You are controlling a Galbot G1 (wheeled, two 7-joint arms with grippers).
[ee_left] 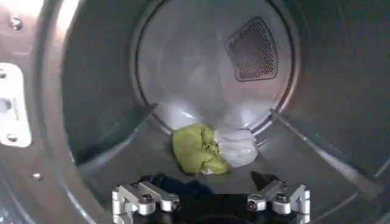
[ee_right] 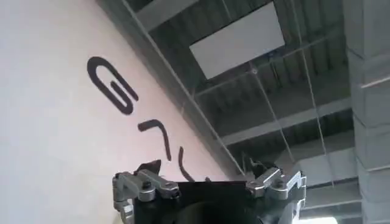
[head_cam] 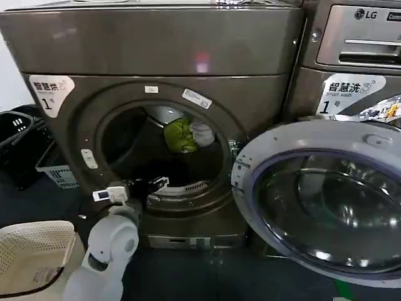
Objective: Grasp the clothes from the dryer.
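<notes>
Some of the clothes [ee_left: 210,148] lie as a small crumpled bundle on the drum floor at the back of the dryer [head_cam: 150,56], a yellow-green lump touching a whitish-grey piece, just below the drum's round rear wall. The left gripper [head_cam: 150,185] sits at the lower lip of the porthole with its fingers spread wide and nothing held. The right gripper [ee_right: 207,182], likewise open and empty, points up toward a ceiling.
</notes>
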